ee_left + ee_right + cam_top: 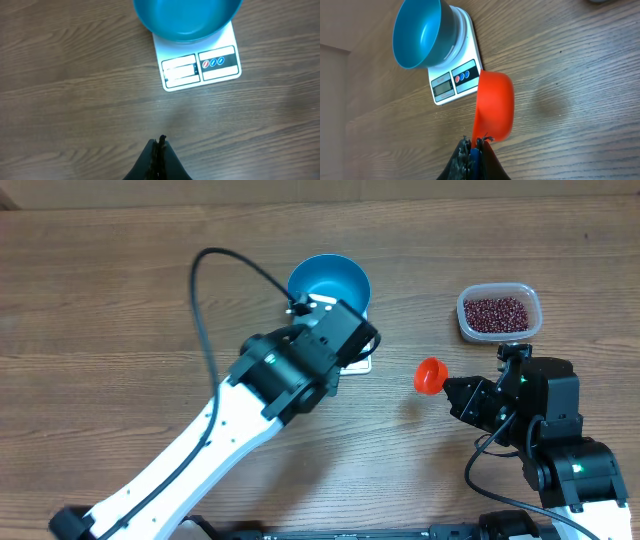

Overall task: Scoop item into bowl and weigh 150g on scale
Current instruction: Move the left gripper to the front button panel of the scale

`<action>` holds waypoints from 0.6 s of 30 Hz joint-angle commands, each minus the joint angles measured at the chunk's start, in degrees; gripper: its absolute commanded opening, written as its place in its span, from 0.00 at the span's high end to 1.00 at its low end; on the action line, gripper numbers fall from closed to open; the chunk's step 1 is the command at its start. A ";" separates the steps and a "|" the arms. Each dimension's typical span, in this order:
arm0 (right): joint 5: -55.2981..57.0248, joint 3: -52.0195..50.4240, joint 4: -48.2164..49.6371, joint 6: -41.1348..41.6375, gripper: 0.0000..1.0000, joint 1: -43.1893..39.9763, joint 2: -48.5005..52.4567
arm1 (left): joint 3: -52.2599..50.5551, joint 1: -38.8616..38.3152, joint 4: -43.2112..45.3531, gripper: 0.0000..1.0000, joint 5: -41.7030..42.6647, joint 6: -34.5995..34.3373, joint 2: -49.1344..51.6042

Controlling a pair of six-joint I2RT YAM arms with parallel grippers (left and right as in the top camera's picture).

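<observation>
Note beans (497, 311) heaped in clear tub (463, 306), far right of table (100, 300), well apart from blue bowl (322, 280). Find bowl sitting on white scale (200, 67), display edge toward the arms, bowl looking empty. Place tub ahead of right gripper (476, 145) and slightly to its right, so far nearer that arm than the other. Clamped tight on handle of orange scoop (494, 105), cup sticking out to the left, toward bowl side and away from tub, long axis roughly across table. Looks empty from above, though hard to be sure. Probably needs wrist swung round toward tub before any dip. Right arm folded near own base. Left gripper (159, 145) pinched fully closed on nothing, over bare wood just short of scale's display. Left arm stretched diagonally across table, wrist hiding most of scale from above.
</observation>
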 commanded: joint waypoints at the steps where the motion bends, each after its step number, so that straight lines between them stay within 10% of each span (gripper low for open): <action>1: 1.11 2.01 0.11 -0.42 0.96 0.20 -0.59 | 0.28 -0.26 3.34 0.95 0.81 7.08 1.40; 18: 2.51 2.01 -0.48 -0.42 0.96 0.20 -0.59 | -10.86 3.76 20.92 0.96 11.85 14.71 1.40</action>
